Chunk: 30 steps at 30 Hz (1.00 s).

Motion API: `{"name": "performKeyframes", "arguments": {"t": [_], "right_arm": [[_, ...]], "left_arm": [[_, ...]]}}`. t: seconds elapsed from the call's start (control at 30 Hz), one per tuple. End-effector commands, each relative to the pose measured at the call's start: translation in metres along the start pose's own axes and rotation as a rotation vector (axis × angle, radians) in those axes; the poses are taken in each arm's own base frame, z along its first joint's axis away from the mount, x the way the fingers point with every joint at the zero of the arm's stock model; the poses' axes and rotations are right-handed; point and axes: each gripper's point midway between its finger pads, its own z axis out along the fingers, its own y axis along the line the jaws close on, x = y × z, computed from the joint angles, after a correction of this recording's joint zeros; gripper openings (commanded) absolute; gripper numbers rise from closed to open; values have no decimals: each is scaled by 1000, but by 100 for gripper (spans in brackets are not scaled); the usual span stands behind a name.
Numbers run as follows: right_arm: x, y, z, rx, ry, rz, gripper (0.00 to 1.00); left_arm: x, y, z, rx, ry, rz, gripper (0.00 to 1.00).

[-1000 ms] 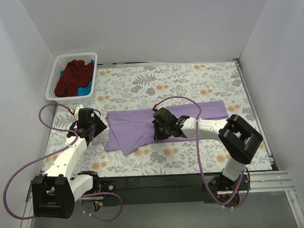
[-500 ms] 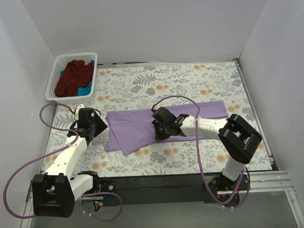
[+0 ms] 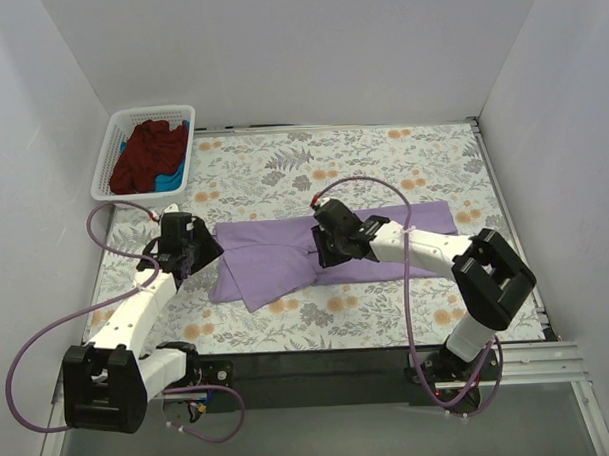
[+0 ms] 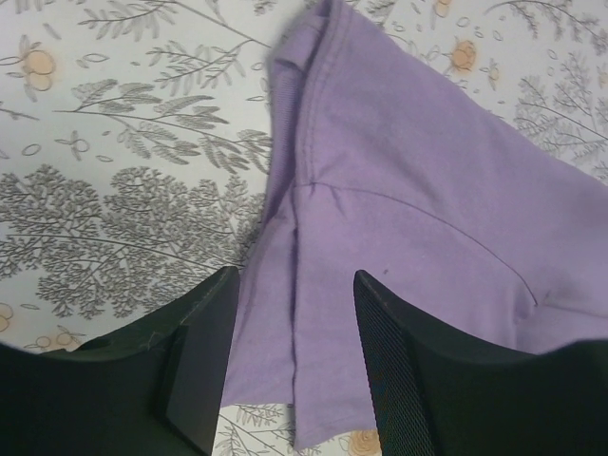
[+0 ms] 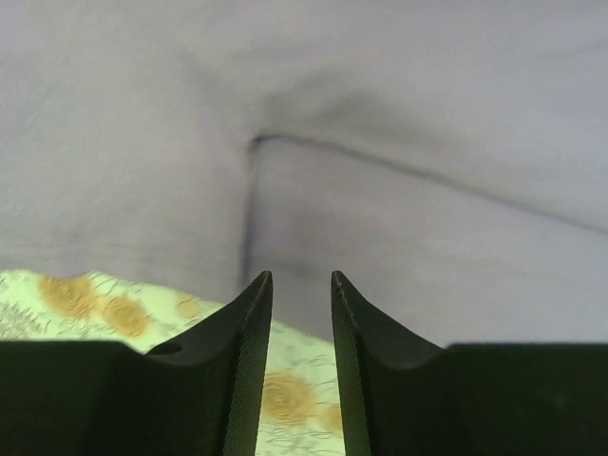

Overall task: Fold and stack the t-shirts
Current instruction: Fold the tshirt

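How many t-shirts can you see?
3: the lavender t-shirt lies on the table; the maroon t-shirt and blue t-shirt sit bunched in the basket, where more may be hidden.

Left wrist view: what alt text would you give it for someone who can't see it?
A lavender t-shirt lies on a floral tablecloth, its seamed edge running down the middle. Two black jaws stand open at the bottom, framing that edge without gripping it.

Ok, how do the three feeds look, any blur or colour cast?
Top external: sharp, evenly lit, lavender t-shirt true to colour. Left wrist: sharp, soft light, no glare. Right wrist: shirt looks greyish and softly focused, tablecloth tinted yellow-green.
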Motion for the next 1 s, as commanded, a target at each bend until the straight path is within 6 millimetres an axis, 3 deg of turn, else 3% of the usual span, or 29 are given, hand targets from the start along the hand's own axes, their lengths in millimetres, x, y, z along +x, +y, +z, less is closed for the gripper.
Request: {"name": "performKeyframes", "arguments": {"t": [0.0,0.07,0.1,0.17,0.2,0.23,0.27,0.37,0.4,0.57,0.77,0.87,0.97], "right_arm": [[-36,-63,-25,130,-100,56,38],[-42,-89,-32,170,-122,89,39],[-49,-115,-37,209,-139,118,40],[-58,-139,-44,242,-171,144,42],[-61,-166,-48,277,-183,189,43],[-62,-178,-49,286,-190,217,43],[-60,-203,-50,301,-194,277,43],[-56,-238,-49,319,-215,366,43],[-44,-256,-48,322,-207,423,43],[-18,-297,-39,269,-221,601,43],[35,-342,-39,312,-207,838,42],[47,-350,-45,322,-212,919,42],[38,-347,-57,317,-254,896,42]], "left_arm": [[-12,-37,-5,91,-6,34,50],[-3,-47,0,89,19,70,50],[0,-46,8,56,32,84,50],[0,-58,13,56,35,100,49],[3,-57,22,34,52,101,48],[-1,-62,25,33,49,89,45],[3,-60,35,11,70,90,44],[-2,-60,49,-30,67,76,41],[2,-55,58,-60,85,77,40],[6,-38,83,-137,129,56,35],[9,-17,97,-214,173,26,32],[8,-14,99,-229,180,17,32],[-7,-24,92,-203,147,18,36]]}}
